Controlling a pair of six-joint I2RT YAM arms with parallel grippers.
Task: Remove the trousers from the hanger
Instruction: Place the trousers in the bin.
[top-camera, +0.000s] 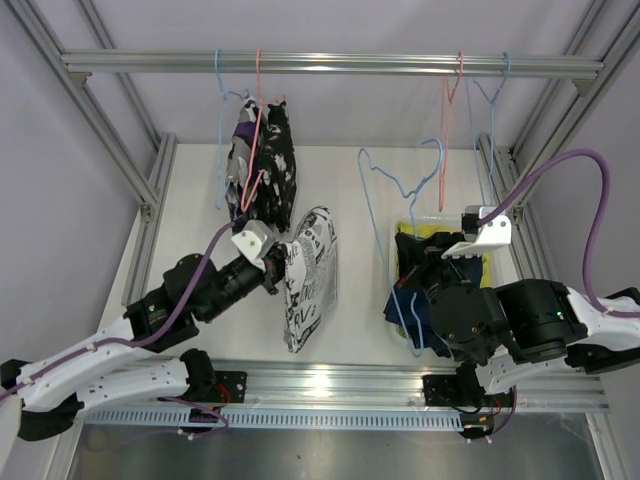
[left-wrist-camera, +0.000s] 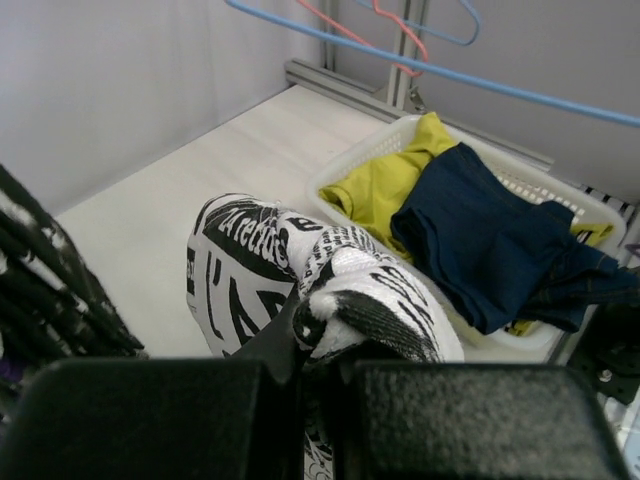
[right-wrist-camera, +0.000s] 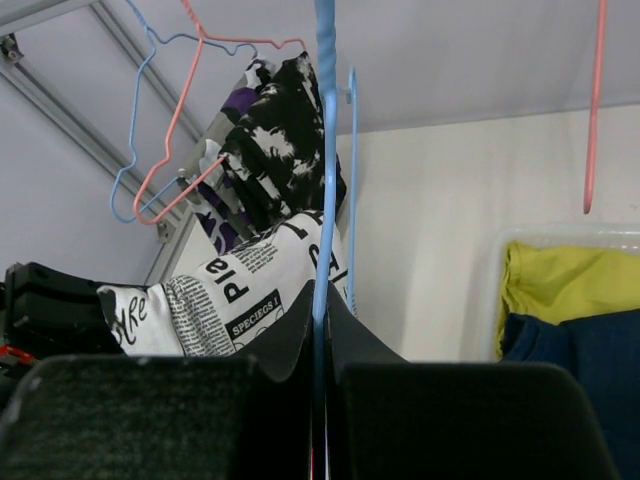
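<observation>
Within left hand, newsprint-patterned trousers

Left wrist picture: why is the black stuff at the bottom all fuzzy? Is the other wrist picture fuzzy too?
Left wrist view: the black jaws sit very near the lens, so they blur; the printed trousers and basket look sharp. Right wrist view: same fuzzy jaws, crisp blue hanger. Top view: sharp, evenly lit.

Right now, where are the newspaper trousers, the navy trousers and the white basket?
newspaper trousers (top-camera: 312, 285): top view, middle of the hanging cloth.
navy trousers (left-wrist-camera: 490, 240): left wrist view, middle of the folded cloth.
basket (left-wrist-camera: 352, 152): left wrist view, its white left rim.
</observation>
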